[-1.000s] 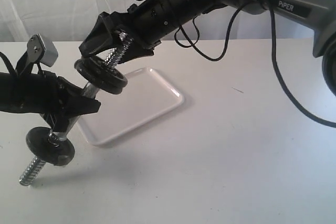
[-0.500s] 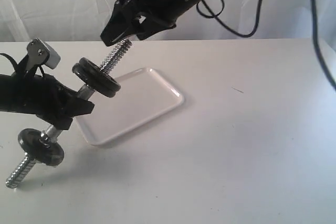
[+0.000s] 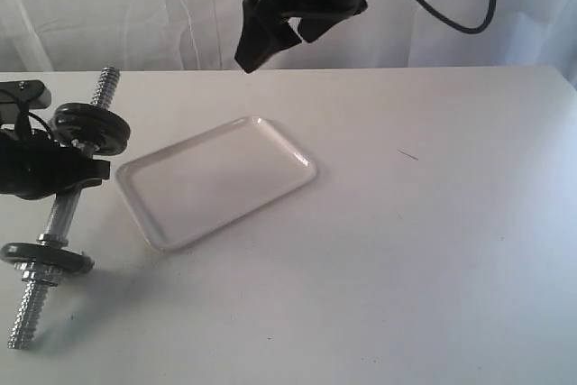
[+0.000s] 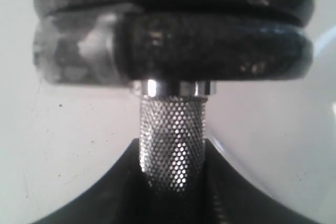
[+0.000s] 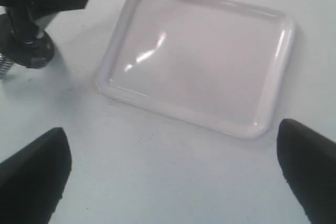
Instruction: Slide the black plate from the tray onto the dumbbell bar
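Note:
The dumbbell bar (image 3: pixel 59 214) slants steeply at the left, and my left gripper (image 3: pixel 56 174) is shut on its knurled middle (image 4: pixel 172 145). The black plate (image 3: pixel 90 128) sits on the bar just above that gripper, with the threaded end poking out past it. In the left wrist view it shows as two black discs (image 4: pixel 210 51) stacked together. Another small black disc (image 3: pixel 45 257) sits lower on the bar. The white tray (image 3: pixel 216 178) holds nothing. My right gripper (image 3: pixel 261 29) hangs high above the table, open and empty, with its fingers (image 5: pixel 31 177) spread wide over the tray (image 5: pixel 199 61).
A white table (image 3: pixel 406 250) stretches to the right and front. A pale curtain hangs behind. The right arm's cables (image 3: pixel 460 15) dangle at the top. The bar's lower threaded end (image 3: pixel 20 331) hangs close to the table near the front left.
My right gripper has let go of the bar's upper end and pulled up and to the right. The left arm has swung the bar leftward and more upright, with the plate left on it.

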Tool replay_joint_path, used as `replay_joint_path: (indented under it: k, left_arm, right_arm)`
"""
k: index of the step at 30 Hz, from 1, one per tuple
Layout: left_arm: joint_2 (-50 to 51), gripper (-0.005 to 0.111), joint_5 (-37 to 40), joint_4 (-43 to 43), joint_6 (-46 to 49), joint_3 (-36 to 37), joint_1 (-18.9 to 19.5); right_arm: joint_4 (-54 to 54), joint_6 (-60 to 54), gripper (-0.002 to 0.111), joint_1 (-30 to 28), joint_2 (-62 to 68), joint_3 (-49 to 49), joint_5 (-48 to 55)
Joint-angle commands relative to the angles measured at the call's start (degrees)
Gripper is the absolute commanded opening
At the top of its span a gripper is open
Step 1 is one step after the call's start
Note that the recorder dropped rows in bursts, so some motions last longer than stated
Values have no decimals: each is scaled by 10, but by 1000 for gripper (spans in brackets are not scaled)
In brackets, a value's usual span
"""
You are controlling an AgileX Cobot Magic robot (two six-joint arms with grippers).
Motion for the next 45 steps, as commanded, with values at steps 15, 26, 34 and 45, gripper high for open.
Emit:
replay_joint_path:
  k: [15,26,34,45]
  left_arm:
    - [-35,0,-67,-79,-235,-24,1]
    - [-3,0,-69,-79,-279,-19,1]
    - [1,0,-78,-79,-288,10,1]
    - [1,0,-81,-79,-327,16,1]
  right_arm:
    - [-93,104,105,-4,-6,-1,0]
    - [-93,108,105,-4,-6,-1,0]
    - [-93,108,105,-4,-6,-1,0]
    - [-93,120,105,-4,-6,-1,0]
